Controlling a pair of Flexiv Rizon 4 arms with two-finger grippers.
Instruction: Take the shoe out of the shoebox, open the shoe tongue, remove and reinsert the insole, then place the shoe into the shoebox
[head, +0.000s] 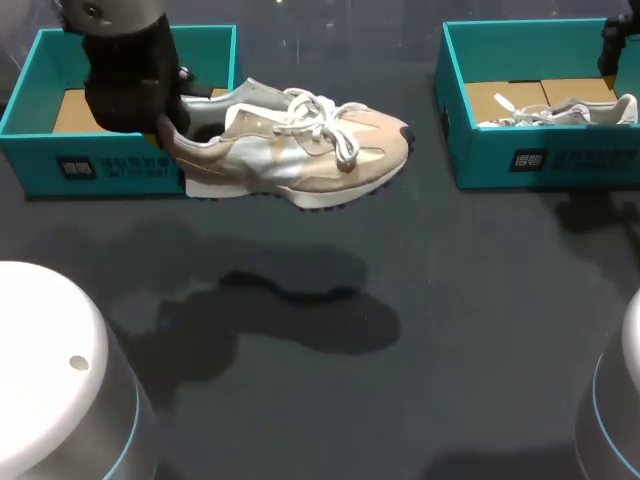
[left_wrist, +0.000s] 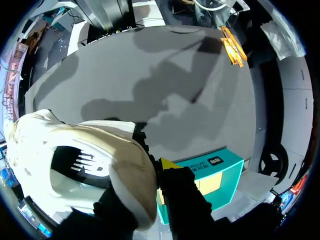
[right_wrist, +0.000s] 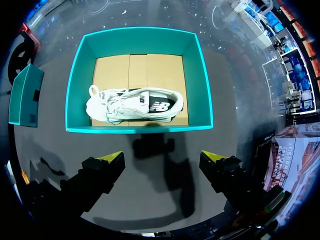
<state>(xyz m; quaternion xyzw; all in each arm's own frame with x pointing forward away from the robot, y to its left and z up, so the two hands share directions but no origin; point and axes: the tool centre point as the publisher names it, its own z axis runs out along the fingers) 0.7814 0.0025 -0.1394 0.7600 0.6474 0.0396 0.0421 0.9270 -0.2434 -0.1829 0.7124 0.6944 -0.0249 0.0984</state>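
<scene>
A beige and white sneaker (head: 300, 150) with white laces hangs above the table, toe pointing right, in front of the left teal shoebox (head: 60, 150). My left gripper (head: 165, 132) is shut on its heel. In the left wrist view the heel collar (left_wrist: 125, 180) sits between the fingers, one yellow fingertip (left_wrist: 168, 164) shows beside it, and the other finger shows as a dark shape in front of the shoe. My right gripper (right_wrist: 162, 159) hovers open over the table, just in front of the right teal shoebox (right_wrist: 75, 90), which holds a second white shoe (right_wrist: 135, 105).
The sneaker's shadow (head: 300, 300) falls on the dark table under it. The right shoebox (head: 540, 150) stands at the back right with its shoe (head: 565, 112) inside. My arms' white bases (head: 50, 380) fill the near corners.
</scene>
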